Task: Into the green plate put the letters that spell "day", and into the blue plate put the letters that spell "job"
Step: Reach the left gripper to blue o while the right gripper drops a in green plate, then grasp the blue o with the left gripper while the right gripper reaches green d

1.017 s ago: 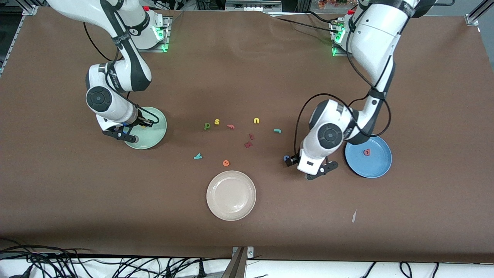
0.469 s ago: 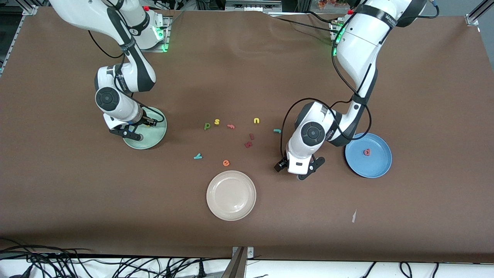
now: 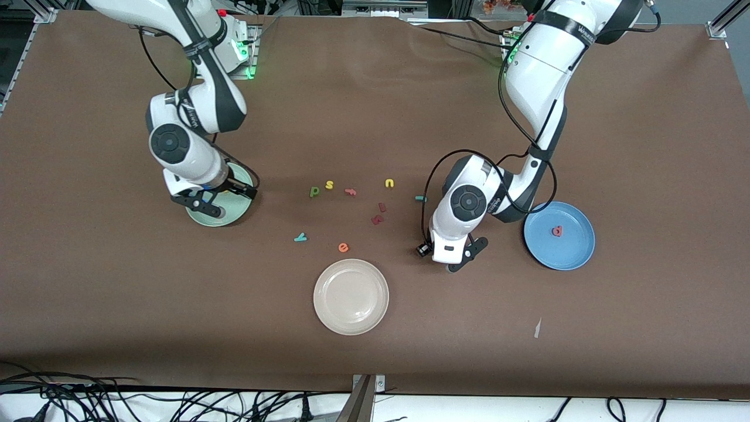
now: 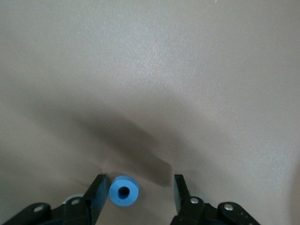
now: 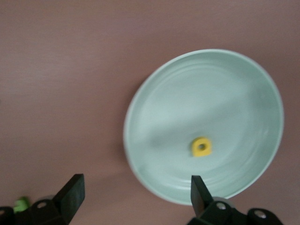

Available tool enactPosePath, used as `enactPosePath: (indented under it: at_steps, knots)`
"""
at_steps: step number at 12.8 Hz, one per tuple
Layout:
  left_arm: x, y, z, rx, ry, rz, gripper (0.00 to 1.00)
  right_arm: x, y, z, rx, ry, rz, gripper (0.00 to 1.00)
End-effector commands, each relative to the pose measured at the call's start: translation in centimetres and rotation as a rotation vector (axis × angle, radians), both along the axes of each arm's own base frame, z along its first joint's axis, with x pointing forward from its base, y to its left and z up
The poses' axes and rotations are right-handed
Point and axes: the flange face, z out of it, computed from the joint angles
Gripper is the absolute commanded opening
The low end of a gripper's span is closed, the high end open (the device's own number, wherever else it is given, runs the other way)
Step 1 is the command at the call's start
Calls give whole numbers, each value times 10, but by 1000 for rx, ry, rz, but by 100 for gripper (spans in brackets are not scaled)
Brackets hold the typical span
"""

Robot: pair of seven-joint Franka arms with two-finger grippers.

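Observation:
The blue "o" [image 4: 123, 191] lies on the table between the fingers of my left gripper [image 4: 139, 190]. It touches one finger and a gap stays at the other. In the front view this gripper [image 3: 440, 257] is low on the table between the white plate and the blue plate [image 3: 571, 252], and its hand hides the "o". The pinkish-red letter [image 3: 556, 231] lies in the blue plate. My right gripper [image 3: 215, 196] hangs open over the green plate [image 5: 211, 93], where the yellow "a" [image 5: 201, 146] lies. The dark green letter [image 3: 314, 191], teal "y" [image 3: 300, 237] and teal "j" [image 3: 420, 198] lie loose mid-table.
A cream-white plate [image 3: 351, 296] sits nearer the front camera than the letters. A yellow "s" [image 3: 329, 185], pink "f" [image 3: 350, 191], yellow "u" [image 3: 389, 183], two dark red letters [image 3: 377, 220] and an orange "e" [image 3: 343, 247] lie among them.
My right gripper opened and let the yellow "a" go into the green plate. My left gripper slid over the blue "o" and its jaws narrowed around it.

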Motion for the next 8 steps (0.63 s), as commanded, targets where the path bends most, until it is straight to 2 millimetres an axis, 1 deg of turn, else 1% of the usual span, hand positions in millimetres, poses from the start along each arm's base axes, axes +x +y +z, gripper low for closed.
enactPosePath:
  at_steps: [1,2,3,4,5,6,7,8]
  knots:
    - [0,-7,-3,17,-10,9,49,6,56,-7,16,-15,-122,100]
    - [0,-6,-3,18,-11,10,47,6,80,-15,25,-26,-175,100]
    - [-1,-5,-5,22,-8,8,42,2,102,-28,31,-38,-222,98]
    - [-3,-5,-8,41,-11,-11,37,-4,121,-36,47,-59,-260,94]
    - [-5,-4,-10,52,-11,-21,33,-10,136,-48,59,-74,-310,90]
    - [-5,-4,-11,54,-10,-23,27,-17,149,-59,73,-88,-349,79]
    - [-6,-3,-10,56,-6,-26,17,-25,160,-68,75,-88,-351,73]
    - [-5,-3,-7,57,-7,-28,11,-29,164,-75,71,-81,-348,72]
